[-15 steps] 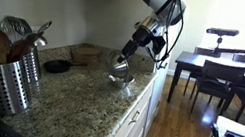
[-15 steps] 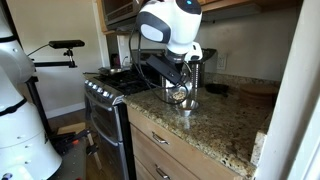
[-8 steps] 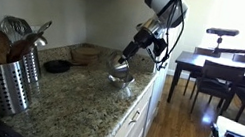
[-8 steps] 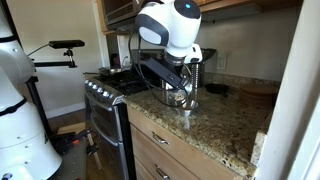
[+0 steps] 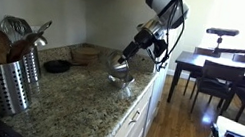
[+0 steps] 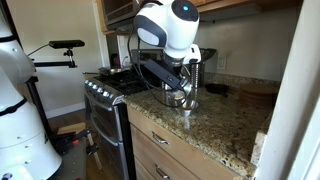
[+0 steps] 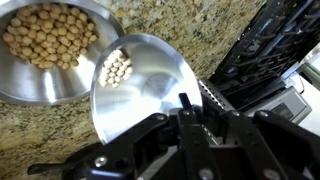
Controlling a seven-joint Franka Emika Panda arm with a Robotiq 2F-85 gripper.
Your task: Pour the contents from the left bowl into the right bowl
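My gripper (image 7: 196, 101) is shut on the rim of the left bowl (image 7: 140, 85), a shiny steel bowl held tilted toward the right bowl (image 7: 30, 85). A small cluster of chickpeas (image 7: 117, 68) clings near the tilted bowl's lower lip. The right bowl rests on the granite counter and holds a heap of chickpeas (image 7: 50, 35). In both exterior views the gripper (image 5: 132, 50) (image 6: 184, 80) hangs over the counter with the tilted left bowl (image 5: 120, 64) (image 6: 178, 93) just above the right bowl (image 5: 118, 79), which is visible in the view from the stove side.
A perforated steel holder of wooden utensils (image 5: 5, 70) stands at the near counter end. A flat black dish (image 5: 58, 66) and a basket (image 5: 87, 52) sit by the wall. The black stove (image 6: 105, 88) with grates (image 7: 265, 45) adjoins the counter; the counter edge (image 5: 143, 98) is close.
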